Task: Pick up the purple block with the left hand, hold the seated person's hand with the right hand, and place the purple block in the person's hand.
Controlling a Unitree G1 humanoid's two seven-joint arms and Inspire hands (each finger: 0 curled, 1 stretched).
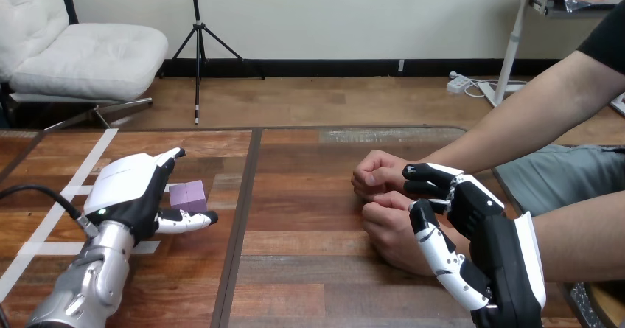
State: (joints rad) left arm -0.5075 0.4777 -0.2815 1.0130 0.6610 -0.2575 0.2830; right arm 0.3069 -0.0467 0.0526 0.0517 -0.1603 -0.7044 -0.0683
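Block (189, 196), purple, sits on the table (309, 269) right in the left hand (129, 192), in the gap between its thumb (188, 221) and its fingers (171, 156). The thumb lies along the block's near side and looks to touch it. The fingers reach out fairly straight past its far side with a gap between, so this hand is spread around the block and not closed on it. Well off to that hand's right, a person's two fists rest close together on the table. The right hand (490, 232) is held well above them, also unclenched. Its fingers (427, 173) point at the far fist (377, 173), and its thumb (442, 258) stretches in front of the near fist's (390, 232) wrist. I cannot tell whether it touches either one, and nothing is curled round them.
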